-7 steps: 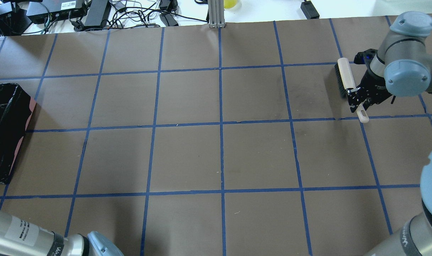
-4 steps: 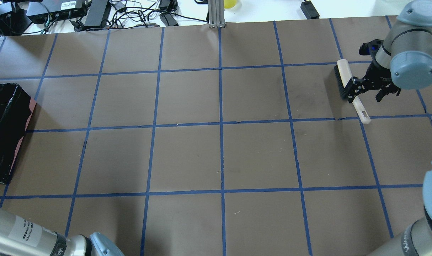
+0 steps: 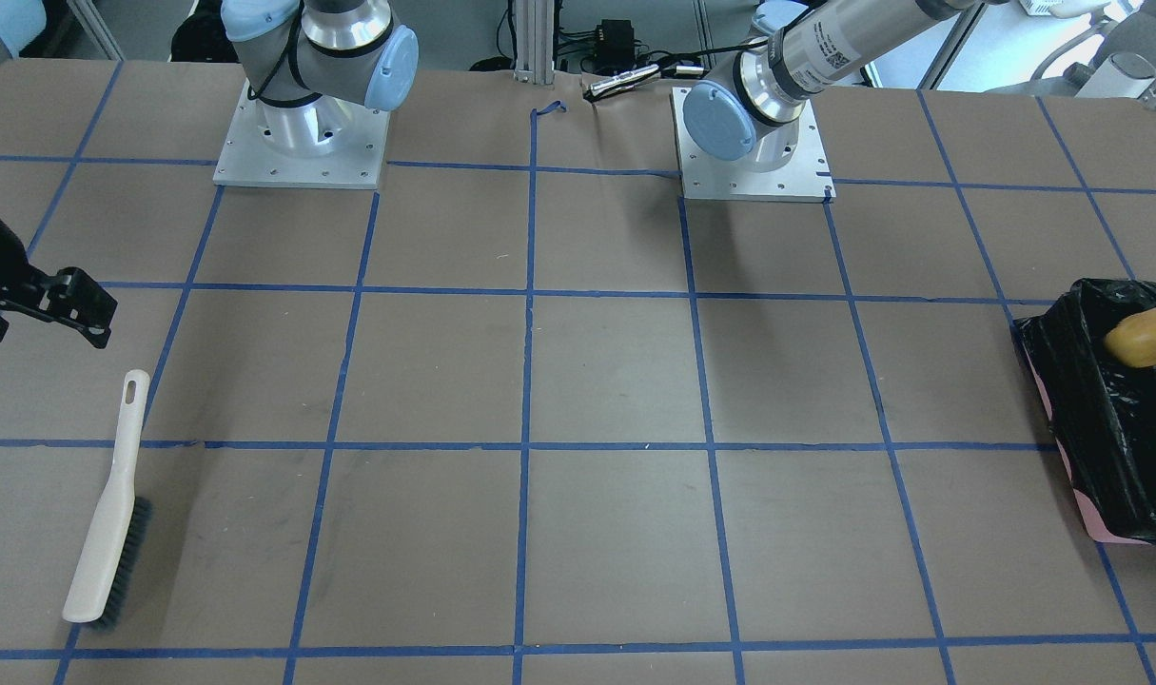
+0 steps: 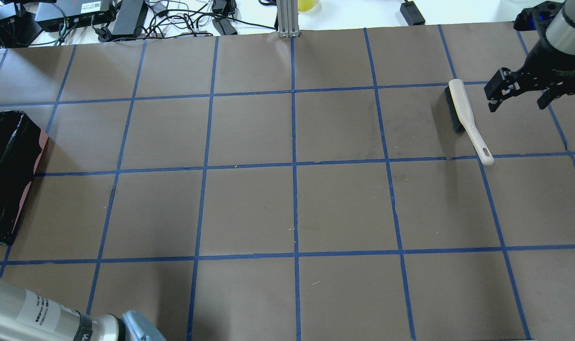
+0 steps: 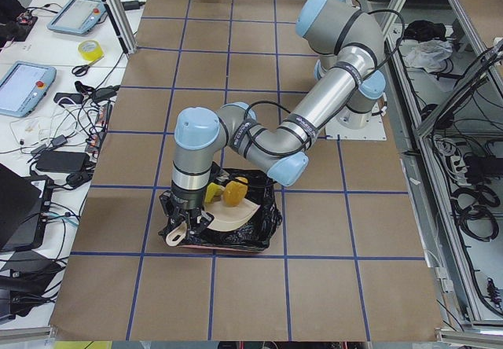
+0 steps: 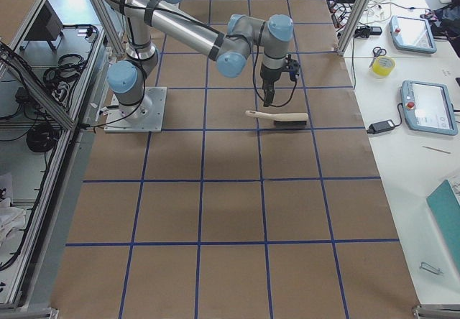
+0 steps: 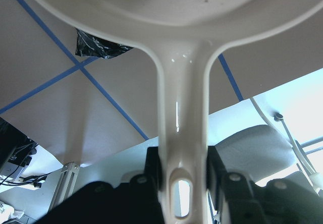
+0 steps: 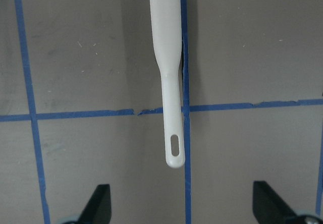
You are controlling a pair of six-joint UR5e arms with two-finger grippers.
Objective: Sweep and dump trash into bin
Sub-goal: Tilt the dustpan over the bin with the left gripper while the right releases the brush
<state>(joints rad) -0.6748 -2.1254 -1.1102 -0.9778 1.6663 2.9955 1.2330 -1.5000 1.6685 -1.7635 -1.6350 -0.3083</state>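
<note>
My left gripper (image 7: 182,183) is shut on the handle of the beige dustpan (image 7: 181,108) and holds it tilted over the bin (image 5: 267,207), a pink box lined with a black bag (image 4: 8,175). A golden-brown lump (image 5: 234,192) and a yellow sponge wedge (image 5: 212,194) lie at the pan's mouth inside the bin; the lump also shows in the front view (image 3: 1148,335). I cannot make out the pale slice. My right gripper (image 4: 521,97) is open and empty, raised beside the cream brush (image 4: 464,113), whose handle end shows in the right wrist view (image 8: 174,148).
The brush lies flat on the brown paper with blue tape lines (image 4: 294,189), at the far right. Cables and power boxes (image 4: 126,14) lie beyond the table's far edge. The arm bases (image 3: 302,143) stand at the robot's side.
My right gripper has opened, let go of the brush handle and moved up and to the right. The brush stays lying on the table. The left arm has barely moved.
</note>
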